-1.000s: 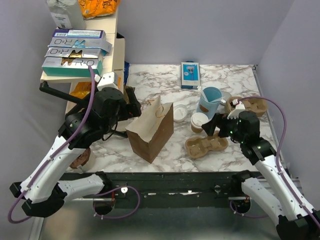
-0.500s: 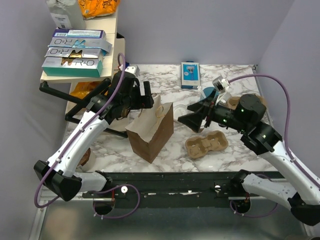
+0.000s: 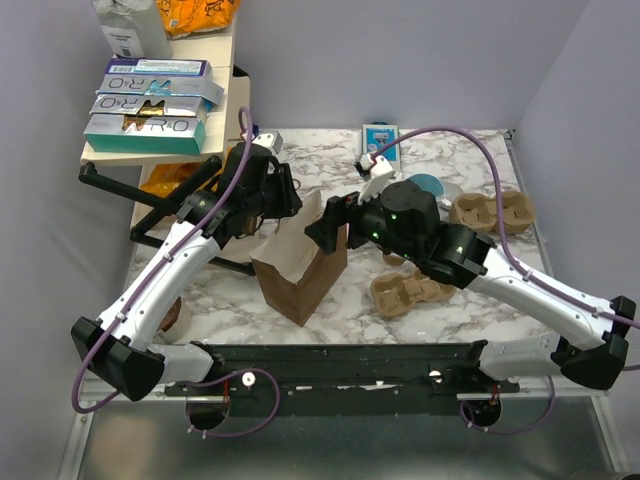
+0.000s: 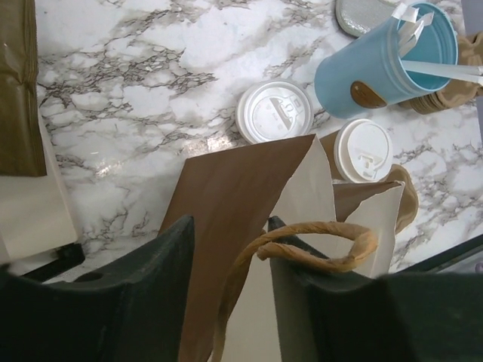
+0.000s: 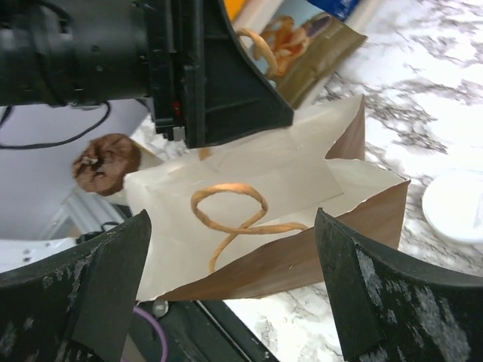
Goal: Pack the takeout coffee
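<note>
My left end effector straddles the paper bag's rim, fingers apart. My right end effector hangs wide open above it.

white arms, blk joints, purple cables

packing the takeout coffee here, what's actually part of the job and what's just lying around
For the job:
- lidded paper cup
- brown paper bag, standing open

Lying about, most likely:
- blue mug
- loose white lid
- pulp cup carrier
- shelf boxes
</note>
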You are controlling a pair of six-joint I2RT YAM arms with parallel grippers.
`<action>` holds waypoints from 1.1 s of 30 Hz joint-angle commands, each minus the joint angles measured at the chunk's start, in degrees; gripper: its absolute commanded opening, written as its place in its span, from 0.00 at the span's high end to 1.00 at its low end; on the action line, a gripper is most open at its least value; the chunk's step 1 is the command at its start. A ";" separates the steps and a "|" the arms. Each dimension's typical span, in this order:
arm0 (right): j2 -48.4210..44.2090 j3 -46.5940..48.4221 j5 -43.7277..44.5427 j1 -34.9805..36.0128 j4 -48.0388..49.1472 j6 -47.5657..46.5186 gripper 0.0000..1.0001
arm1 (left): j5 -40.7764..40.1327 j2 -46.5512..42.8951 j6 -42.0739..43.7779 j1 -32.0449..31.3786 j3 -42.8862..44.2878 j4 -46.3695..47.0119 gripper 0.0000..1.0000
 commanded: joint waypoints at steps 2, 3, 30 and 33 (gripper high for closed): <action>5.21 5.79 16.05 3.67 -5.28 1.09 0.03 | 1.51 -1.42 -1.37 0.20 -1.70 1.11 0.70; 5.83 6.84 16.95 3.94 -5.55 1.00 0.03 | 1.51 -1.69 -1.55 0.20 -1.96 1.29 0.76; -5.04 -8.51 27.70 3.78 -4.32 12.59 0.99 | -2.28 -19.60 -15.79 -0.68 -15.31 0.22 1.00; -9.52 -15.54 16.54 -2.63 0.14 13.83 0.99 | -2.63 -23.82 -19.39 -0.68 -19.53 1.37 1.00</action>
